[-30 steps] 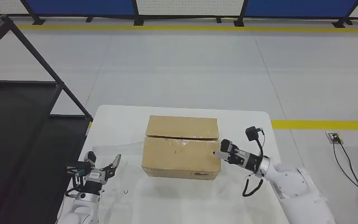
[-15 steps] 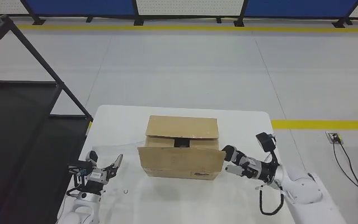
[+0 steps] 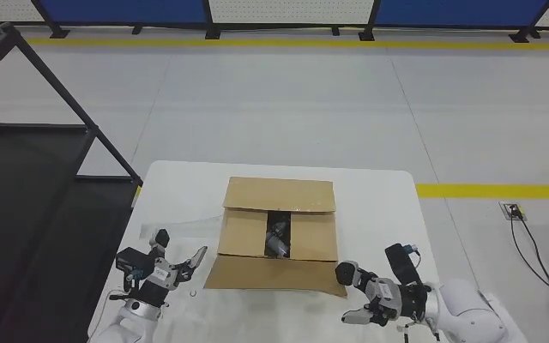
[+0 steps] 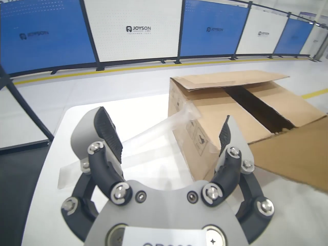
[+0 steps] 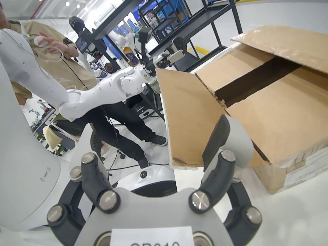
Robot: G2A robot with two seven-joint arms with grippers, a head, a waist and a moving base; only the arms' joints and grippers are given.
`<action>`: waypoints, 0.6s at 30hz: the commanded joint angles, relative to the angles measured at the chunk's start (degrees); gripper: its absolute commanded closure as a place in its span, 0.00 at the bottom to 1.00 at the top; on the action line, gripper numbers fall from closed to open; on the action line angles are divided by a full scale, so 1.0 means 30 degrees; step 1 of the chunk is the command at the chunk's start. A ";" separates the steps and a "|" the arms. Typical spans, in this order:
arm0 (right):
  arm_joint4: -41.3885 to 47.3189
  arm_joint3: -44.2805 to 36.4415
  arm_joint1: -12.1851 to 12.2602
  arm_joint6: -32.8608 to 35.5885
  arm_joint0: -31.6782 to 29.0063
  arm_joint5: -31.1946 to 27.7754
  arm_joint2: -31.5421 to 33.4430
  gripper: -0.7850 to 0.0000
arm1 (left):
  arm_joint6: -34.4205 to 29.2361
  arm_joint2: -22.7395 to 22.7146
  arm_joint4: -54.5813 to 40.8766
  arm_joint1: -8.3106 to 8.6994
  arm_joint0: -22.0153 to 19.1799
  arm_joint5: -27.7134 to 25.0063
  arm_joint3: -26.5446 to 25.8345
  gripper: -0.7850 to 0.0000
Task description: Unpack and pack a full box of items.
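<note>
While both tools stand spread apart and empty, the box [image 3: 257, 244] sits mid-worktop [image 3: 171, 184] with its front flap [image 3: 270, 273] folded out.

The right tool [image 3: 350, 296] hovers at that flap's near right corner, which reaches in between its jaws. The left tool [image 4: 164, 113] is moving toward the box's near left corner. Left unheld, the flap may swing back over the opening. The inner flaps [image 3: 243, 233] leave only a narrow gap over the items [image 3: 276, 238], so a reach could snag cardboard or shove the box. A loose strip of clear tape [image 4: 153, 131] trails toward the left tool and could stick to it. A black rack [image 3: 51, 189] stands off the left edge.
</note>
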 commanded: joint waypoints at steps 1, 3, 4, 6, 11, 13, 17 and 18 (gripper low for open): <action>-0.0698 0.0235 0.0353 -0.0339 0.0024 -0.0339 -0.0509 0.00 | -0.0039 -0.0088 0.0633 0.0105 0.0174 -0.1200 -0.0073 0.00; -0.1017 0.0468 0.0586 -0.0577 0.0106 -0.0576 -0.0840 0.00 | -0.0074 -0.0150 0.0981 0.0168 0.0261 -0.1828 -0.0076 0.00; -0.1373 0.0628 0.0759 -0.0622 0.0203 -0.0620 -0.1112 0.00 | -0.0137 -0.0189 0.1223 0.0222 0.0307 -0.2419 -0.0073 0.00; -0.1754 0.0804 0.0942 -0.0616 0.0329 -0.0614 -0.1438 0.00 | -0.0237 -0.0240 0.1474 0.0284 0.0357 -0.3029 -0.0038 0.00; -0.1038 0.1227 0.1175 -0.0423 0.0763 -0.0193 -0.2013 0.00 | -0.0961 -0.0158 0.2627 0.0438 0.0311 -0.4138 0.0185 0.00; -0.0025 0.1290 0.1174 -0.0471 0.1110 0.0574 -0.2247 0.00 | -0.1235 0.0077 0.2799 0.0442 0.0175 -0.4160 0.0384 0.00; 0.2077 0.1295 0.1146 -0.0368 0.2014 0.2226 -0.2606 0.00 | -0.1522 0.0524 0.2866 0.0412 -0.0160 -0.3849 0.0830 0.00; 0.2616 0.1317 0.1140 -0.0398 0.2200 0.2545 -0.2622 0.00 | -0.1627 0.0605 0.2857 0.0404 -0.0235 -0.3724 0.0955 0.00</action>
